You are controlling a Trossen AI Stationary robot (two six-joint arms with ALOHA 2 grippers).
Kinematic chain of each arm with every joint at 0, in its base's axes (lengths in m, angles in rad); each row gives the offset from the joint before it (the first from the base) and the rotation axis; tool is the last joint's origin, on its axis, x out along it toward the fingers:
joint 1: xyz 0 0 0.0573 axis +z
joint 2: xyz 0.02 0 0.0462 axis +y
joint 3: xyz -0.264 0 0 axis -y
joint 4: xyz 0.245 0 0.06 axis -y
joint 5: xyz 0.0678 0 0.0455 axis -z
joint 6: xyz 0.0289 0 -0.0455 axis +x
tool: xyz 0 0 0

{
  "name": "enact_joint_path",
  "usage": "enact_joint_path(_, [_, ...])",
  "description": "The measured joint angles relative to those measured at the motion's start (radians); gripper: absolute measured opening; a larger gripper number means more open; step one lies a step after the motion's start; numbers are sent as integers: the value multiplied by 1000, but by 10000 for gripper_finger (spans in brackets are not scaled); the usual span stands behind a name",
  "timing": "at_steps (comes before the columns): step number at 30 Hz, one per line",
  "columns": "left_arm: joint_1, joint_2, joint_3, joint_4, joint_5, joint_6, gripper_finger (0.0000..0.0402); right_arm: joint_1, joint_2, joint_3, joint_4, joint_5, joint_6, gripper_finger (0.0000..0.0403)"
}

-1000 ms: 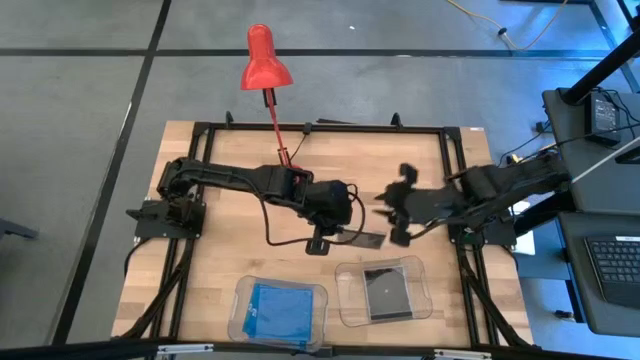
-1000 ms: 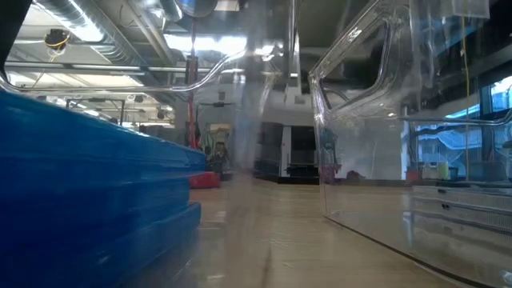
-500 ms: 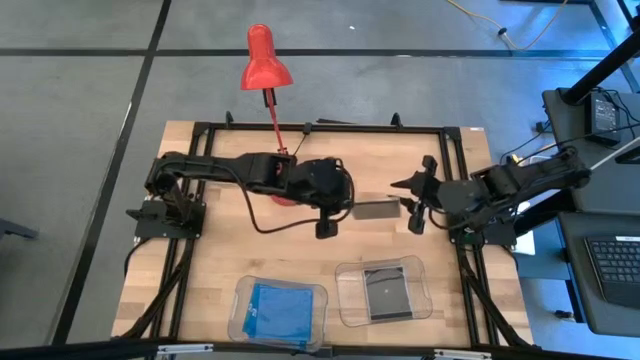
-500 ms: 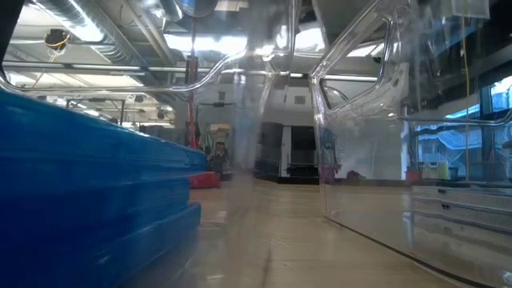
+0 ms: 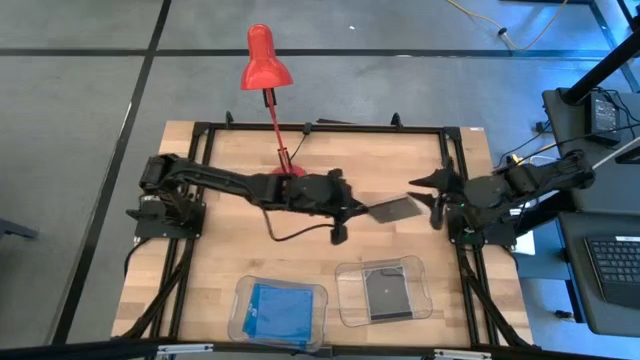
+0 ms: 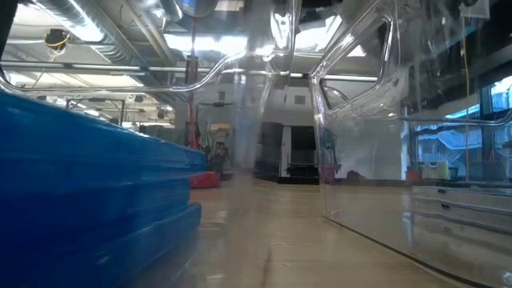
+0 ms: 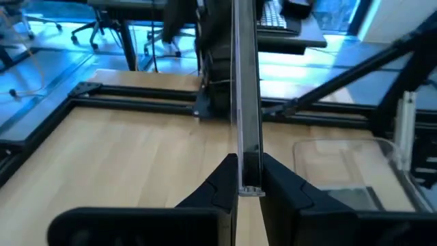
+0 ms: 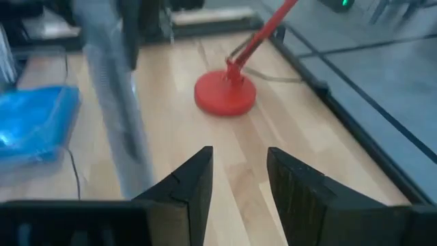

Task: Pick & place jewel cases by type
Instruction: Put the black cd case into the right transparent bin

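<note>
A dark grey jewel case (image 5: 396, 208) hangs over the middle of the table, with my left gripper (image 5: 362, 211) shut on it. My right gripper (image 5: 437, 190) stands open just right of the case, touching nothing. Blue jewel cases (image 5: 278, 307) lie in the near left clear tray (image 5: 240, 318). One dark case (image 5: 386, 292) lies in the near right clear tray (image 5: 350, 305). In the right wrist view the held case (image 8: 113, 102) shows blurred, beyond my right gripper (image 8: 239, 167). My left gripper pinches the dark grey case's two flat faces between its two fingers, at the edge (image 7: 250, 179) nearest the wrist. The fingers come from the table's left, slanting slightly down. The case stands on edge, reaches out beyond the fingertips, and is clear of the table.
A red desk lamp (image 5: 267, 60) leans over the far edge, its round base (image 8: 225, 92) on the table behind my left arm. A black frame (image 5: 320, 127) runs around the tabletop. Bare wood lies between the arms and the two trays.
My right gripper has drawn back from the case toward the table's right edge, still open. My left gripper has carried the case toward the far and right edges, and its wrist has tipped up so the fingers point more level.
</note>
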Motion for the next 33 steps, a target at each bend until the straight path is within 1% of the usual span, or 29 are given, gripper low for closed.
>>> enact_joint_path(1, [-5, -19, -36, 28, 0, 0, 33, -1, -18, 2, 0, 2, -2, 143])
enact_joint_path(3, [-12, -45, -107, 153, 1, 0, 33, 0, -53, 12, 2, 5, -13, 143])
enact_joint_path(4, [-14, -66, -149, 186, -2, 0, 33, -1, -72, 13, 6, 5, -29, 143])
enact_joint_path(5, [-17, -90, -196, 216, -4, -2, 33, 0, -85, 13, 6, 4, -36, 143])
enact_joint_path(7, [-25, -133, -294, 338, -19, -6, 33, -1, -115, 13, 7, 5, -50, 143])
enact_joint_path(12, [-25, -240, -580, 734, -35, -26, 33, 0, -147, -1, 10, 5, -60, 143])
enact_joint_path(15, [-22, -260, -727, 974, -35, -57, 35, -1, -141, -2, 30, 5, -80, 143])
enact_joint_path(17, [-18, -255, -804, 1142, -41, -58, 37, -1, -124, -2, 78, 4, -78, 143])
enact_joint_path(19, [-18, -230, -851, 1287, -46, -58, 37, -1, -99, -2, 116, -10, -106, 143])
enact_joint_path(21, [-18, -200, -881, 1386, -40, -55, 38, -1, -65, -2, 168, -10, -123, 143])
enact_joint_path(23, [-18, -174, -890, 1445, -24, -35, 38, -1, -30, -2, 198, -10, -138, 147])
enact_joint_path(25, [-19, -158, -890, 1465, 8, -21, 38, -4, 8, -2, 235, -4, -137, 160])
enact_joint_path(27, [-19, -141, -884, 1469, 45, -13, 39, -6, 44, -2, 259, -4, -135, 183])
enact_joint_path(29, [-19, -132, -883, 1473, 57, -13, 39, -6, 81, -2, 280, -3, -123, 214])
enact_joint_path(33, [-21, -124, -882, 1496, 76, -13, 40, -6, 150, -2, 281, -4, -50, 278])
